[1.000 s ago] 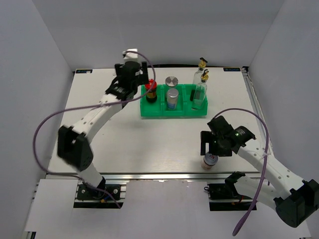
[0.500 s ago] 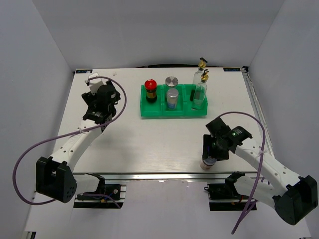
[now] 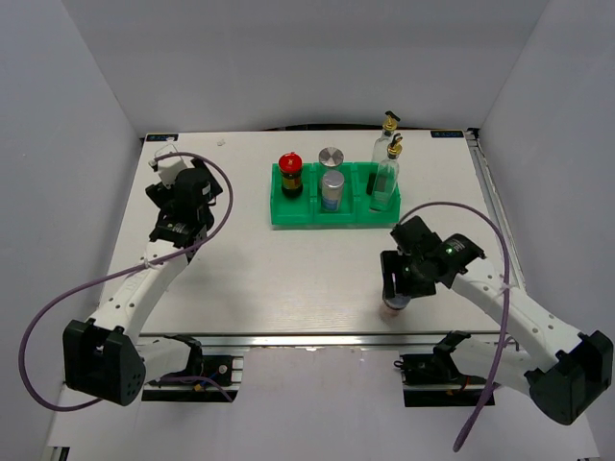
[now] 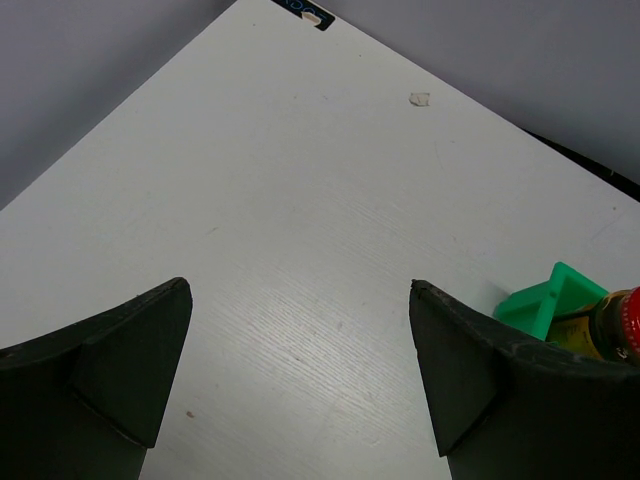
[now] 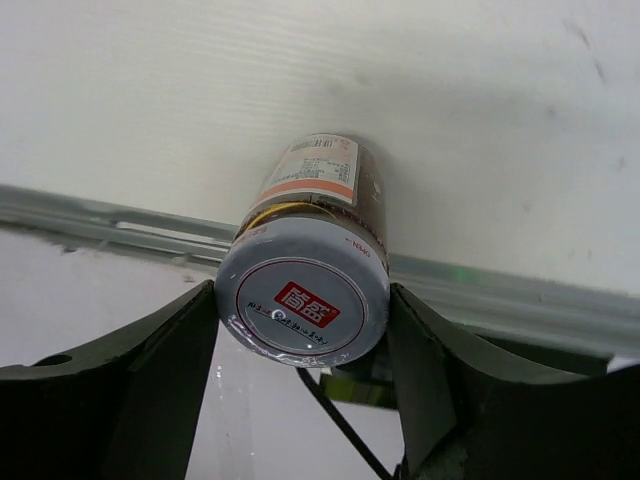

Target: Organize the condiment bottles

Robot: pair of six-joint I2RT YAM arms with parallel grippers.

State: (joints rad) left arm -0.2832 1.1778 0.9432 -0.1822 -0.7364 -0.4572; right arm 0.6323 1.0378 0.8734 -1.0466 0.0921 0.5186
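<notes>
Bright, even light from above; soft shadows, no harsh glare
In the top view the white table is evenly lit, with faint, blurred shadows beneath both arms, and the grey walls look duller than the table. The left wrist view is crisp on the table's grain, while the dark fingers of the left gripper at 7 and 5 o'clock look soft-edged and underexposed. In the right wrist view the lid of the shaker is sharp with a slight sheen, and the fingers of the right gripper at 8 and 4 o'clock are nearly black

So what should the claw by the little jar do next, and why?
Probably lift it higher: the right claw hugs the grey-lidded shaker on both sides, and it hangs above the near edge of the table, outside the green tray.
</notes>
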